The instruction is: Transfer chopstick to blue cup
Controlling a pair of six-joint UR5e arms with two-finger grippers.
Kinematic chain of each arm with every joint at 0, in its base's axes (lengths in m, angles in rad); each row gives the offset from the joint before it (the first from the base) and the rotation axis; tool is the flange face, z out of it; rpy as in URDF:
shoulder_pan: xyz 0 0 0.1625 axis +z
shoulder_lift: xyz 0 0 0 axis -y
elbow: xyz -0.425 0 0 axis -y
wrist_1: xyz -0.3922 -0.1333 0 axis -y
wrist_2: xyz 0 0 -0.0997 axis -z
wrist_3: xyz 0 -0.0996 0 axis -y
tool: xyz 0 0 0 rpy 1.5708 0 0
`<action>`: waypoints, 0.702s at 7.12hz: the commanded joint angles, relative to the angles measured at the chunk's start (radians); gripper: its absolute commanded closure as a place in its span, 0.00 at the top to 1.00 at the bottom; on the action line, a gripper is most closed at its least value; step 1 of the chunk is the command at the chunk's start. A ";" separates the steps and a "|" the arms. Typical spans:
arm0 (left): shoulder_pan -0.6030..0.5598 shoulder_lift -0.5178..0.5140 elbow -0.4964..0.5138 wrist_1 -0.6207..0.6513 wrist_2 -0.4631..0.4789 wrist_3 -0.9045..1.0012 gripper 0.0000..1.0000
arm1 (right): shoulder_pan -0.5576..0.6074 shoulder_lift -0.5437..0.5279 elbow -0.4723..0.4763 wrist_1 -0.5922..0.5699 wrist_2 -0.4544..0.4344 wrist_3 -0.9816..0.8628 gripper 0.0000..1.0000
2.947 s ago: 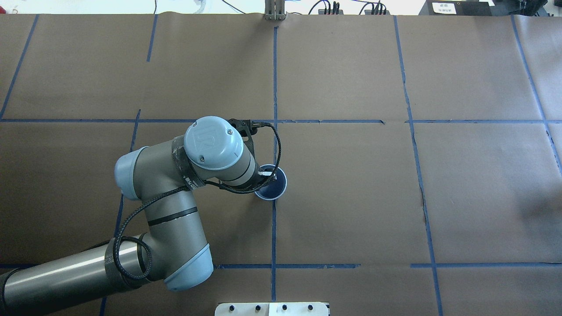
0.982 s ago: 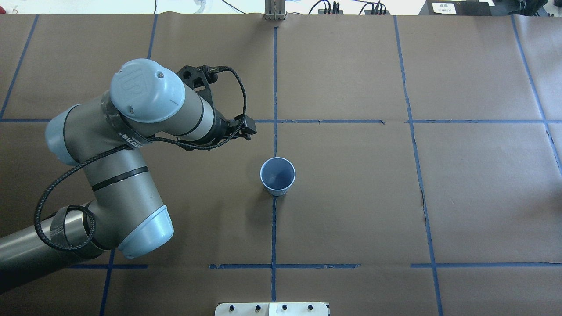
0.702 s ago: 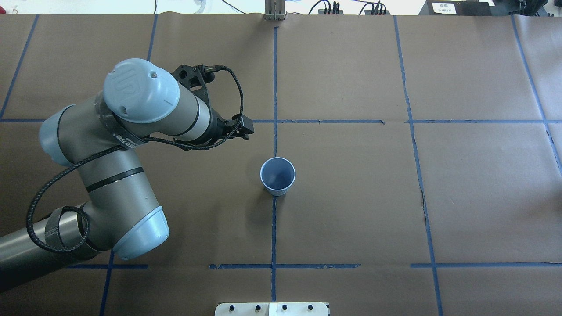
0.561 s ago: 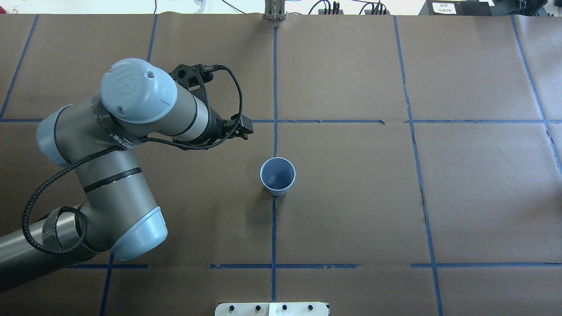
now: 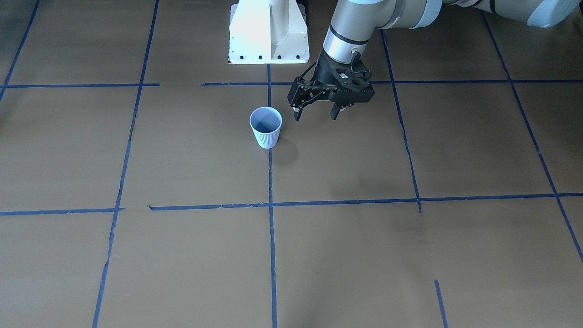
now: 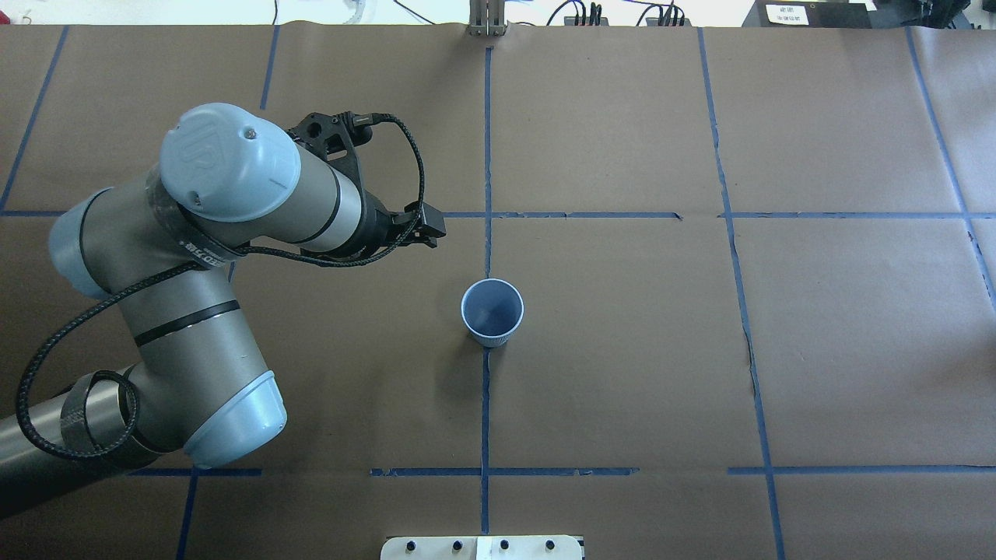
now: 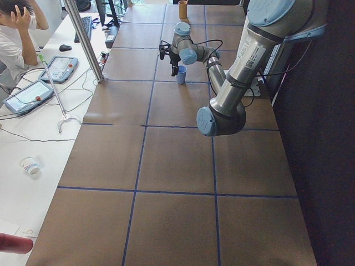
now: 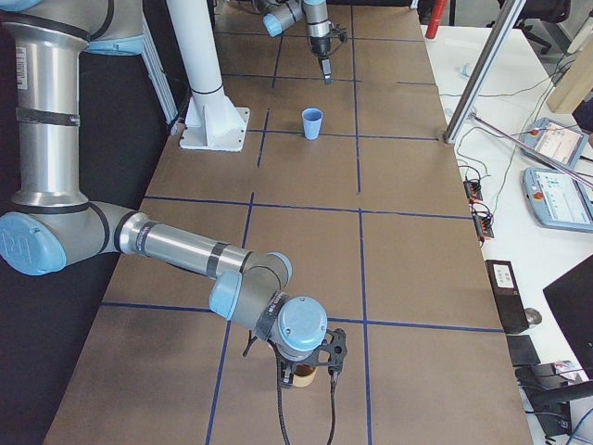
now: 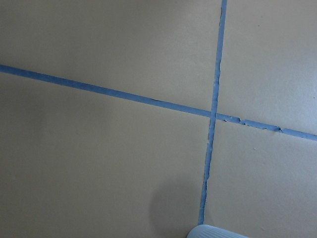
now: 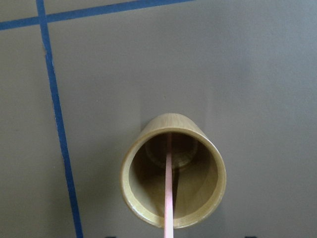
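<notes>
The robot's left arm (image 6: 202, 327) reaches in bent at the elbow, its wrist turned downward. The left gripper (image 5: 315, 116) hangs above the paper with its two fingers spread wide and nothing between them. It sits apart from the blue cup (image 5: 265, 127), on the cup's left side. The cup stands upright near the middle of the tabletop, on a line of blue tape (image 6: 485, 404).

Toward the table's right-end edge, the right arm (image 8: 176, 248) folds low, with the right gripper (image 8: 309, 371) poised over a wooden cup (image 10: 198, 183). The pink chopstick (image 10: 169, 188) stands inside that cup. The fingers do not yet grip it.

Brown paper (image 5: 191, 255) marked with a blue grid covers the table. The white pedestal (image 5: 268, 32) rises at the robot's edge. Along the opposite edge, an operator (image 7: 14, 27) sits at a white bench (image 7: 22, 138) strewn with tablets and cables.
</notes>
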 commanded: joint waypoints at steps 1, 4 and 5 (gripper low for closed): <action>0.000 0.005 -0.021 0.002 0.000 -0.005 1.00 | -0.008 -0.004 -0.011 -0.005 0.017 0.001 0.62; 0.000 0.018 -0.036 0.002 0.000 -0.007 1.00 | -0.031 -0.019 -0.010 -0.013 0.059 -0.003 0.25; 0.000 0.020 -0.053 0.002 0.002 -0.008 1.00 | -0.039 -0.027 -0.005 -0.013 0.078 -0.011 0.01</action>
